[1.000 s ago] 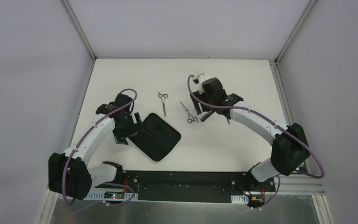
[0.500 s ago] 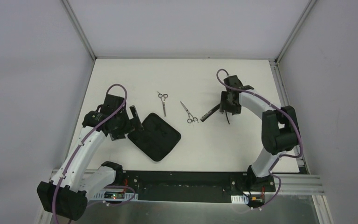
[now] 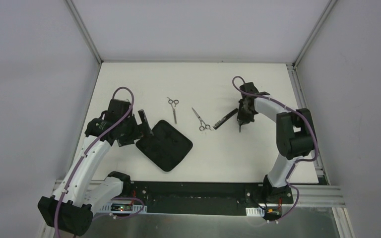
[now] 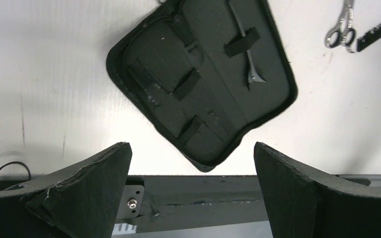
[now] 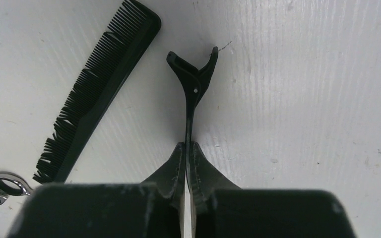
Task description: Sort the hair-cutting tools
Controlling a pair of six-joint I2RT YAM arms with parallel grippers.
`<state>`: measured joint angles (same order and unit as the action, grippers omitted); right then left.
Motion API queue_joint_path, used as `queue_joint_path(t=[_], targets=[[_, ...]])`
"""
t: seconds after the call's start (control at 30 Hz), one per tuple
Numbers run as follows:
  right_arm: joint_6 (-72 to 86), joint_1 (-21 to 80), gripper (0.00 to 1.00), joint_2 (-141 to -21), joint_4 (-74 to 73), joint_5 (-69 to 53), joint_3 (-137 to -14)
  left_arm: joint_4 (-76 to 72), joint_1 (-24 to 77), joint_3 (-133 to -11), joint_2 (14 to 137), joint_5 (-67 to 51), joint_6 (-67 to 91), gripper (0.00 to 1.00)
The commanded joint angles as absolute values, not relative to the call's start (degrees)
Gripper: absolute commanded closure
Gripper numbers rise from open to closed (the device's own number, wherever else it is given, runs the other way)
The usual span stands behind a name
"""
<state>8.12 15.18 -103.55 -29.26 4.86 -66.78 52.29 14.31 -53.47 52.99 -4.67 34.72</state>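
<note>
Four hair-cutting tools lie on the white table. Silver scissors (image 3: 172,108) sit at the centre back, with a second pair (image 3: 200,120) to their right. Right of those lies a black comb (image 3: 225,119) (image 5: 96,94), then a thin black clip (image 5: 191,82). My right gripper (image 3: 241,120) (image 5: 187,146) is shut on the clip's slim end, and its forked end points away. My left gripper (image 3: 145,125) (image 4: 191,148) hangs wide open and holds nothing, just left of the open black case (image 3: 164,145) (image 4: 203,79). A slim tool (image 4: 248,57) rests under a strap inside the case.
Grey walls with metal corner posts (image 3: 84,32) close in the table on three sides. The black base rail (image 3: 193,191) runs along the near edge, close below the case. In the left wrist view, the second scissors (image 4: 342,29) and the comb (image 4: 379,30) show at the upper right.
The right arm swung right from the comb and scissors to the clip, and its jaws shut on it. The left gripper drew back left of the case and opened fully.
</note>
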Motion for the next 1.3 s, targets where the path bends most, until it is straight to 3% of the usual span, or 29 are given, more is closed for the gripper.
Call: queue_joint_path(t=[0.0, 0.2, 0.47, 0.9, 1.17, 1.27], targets=[[9.42, 15.1, 1.0, -97.59, -29.12, 2.77, -64.58, 49.13, 14.68, -56.33, 53.42, -7.74, 32.75, 0.01], [10.29, 17.94, 1.0, -88.18, -27.81, -5.48, -63.46, 44.08, 14.68, -58.09, 55.21, -11.81, 31.38, 0.01], [9.53, 28.84, 1.0, -78.55, -18.06, -17.64, -63.57, 34.41, 14.68, -61.41, 59.33, -20.28, 31.13, 0.02], [24.28, 37.07, 1.0, -79.72, 7.68, -39.06, -63.39, 19.08, 16.8, -66.24, 65.4, -32.71, 37.4, 0.05], [33.62, 38.42, 1.0, -82.56, 17.16, -44.14, -63.54, 5.78, 19.93, -63.33, 67.27, -35.89, 44.56, 0.18], [34.93, 38.91, 1.0, -83.19, 18.89, -44.81, -63.67, 0.69, 20.98, -61.75, 68.29, -37.08, 47.69, 0.28]])
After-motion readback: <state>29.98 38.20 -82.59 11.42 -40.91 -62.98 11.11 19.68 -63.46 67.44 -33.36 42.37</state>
